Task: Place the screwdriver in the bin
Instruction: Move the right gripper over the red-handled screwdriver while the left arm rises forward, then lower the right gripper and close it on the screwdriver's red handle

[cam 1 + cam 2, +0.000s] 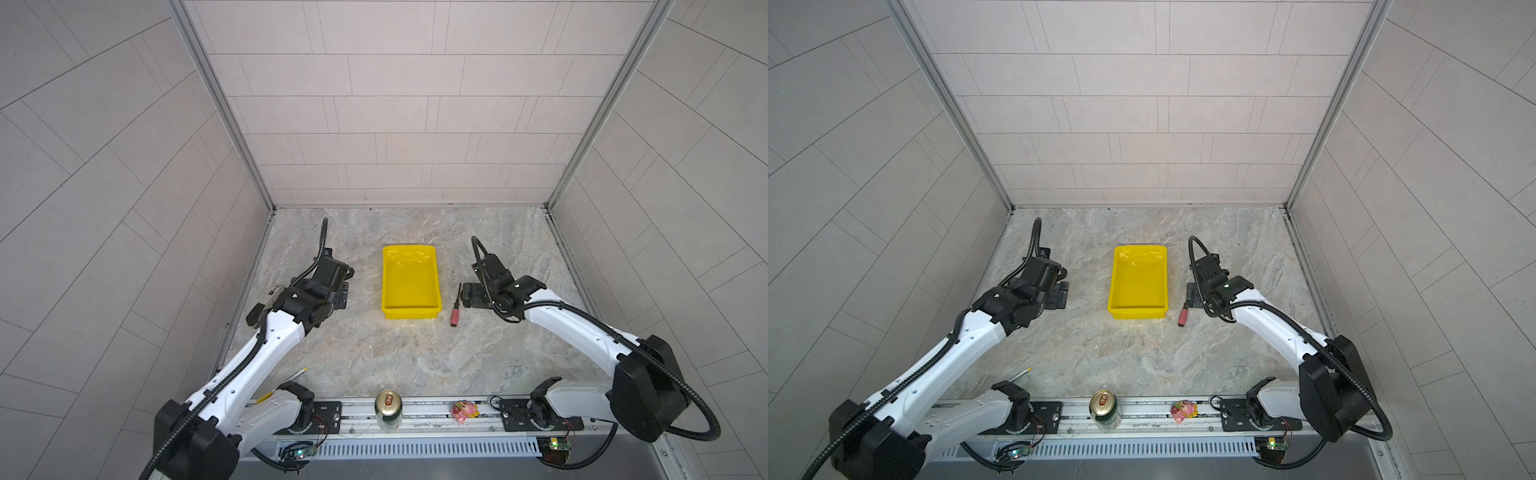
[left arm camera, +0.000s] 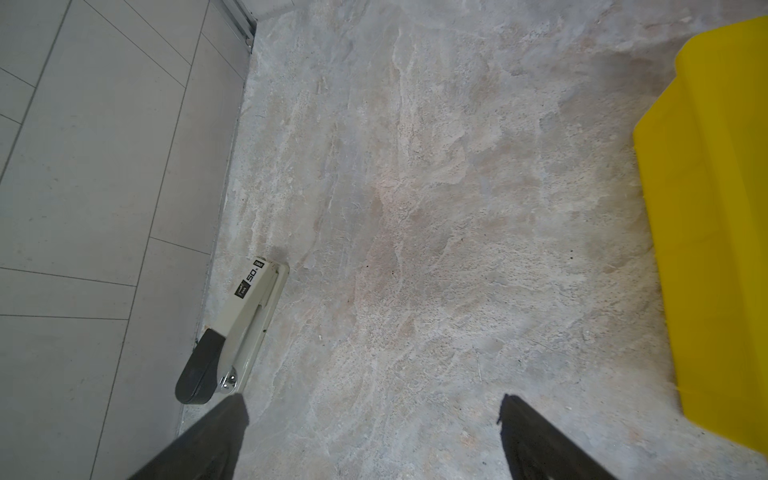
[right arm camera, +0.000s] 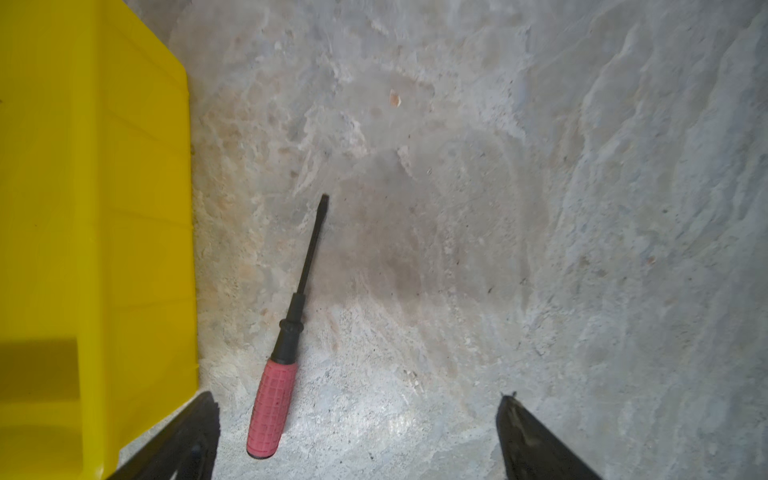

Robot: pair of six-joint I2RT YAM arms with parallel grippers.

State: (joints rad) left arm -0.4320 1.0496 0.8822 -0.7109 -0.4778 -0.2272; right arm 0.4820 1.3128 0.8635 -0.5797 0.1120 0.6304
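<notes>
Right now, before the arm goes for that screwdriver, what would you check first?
1. Screwdriver lying loose on the table, beside the bin: ok.
2. Right fingers open and empty: ok.
3. Right fingers centred over the screwdriver: not ok; its handle lies close to the bin-side finger.
4. Room for a finger between the handle and the bin wall: cannot tell.
5. Bin empty, ready to receive it: ok.
6. Left fingers open, apart from the bin: ok.
</notes>
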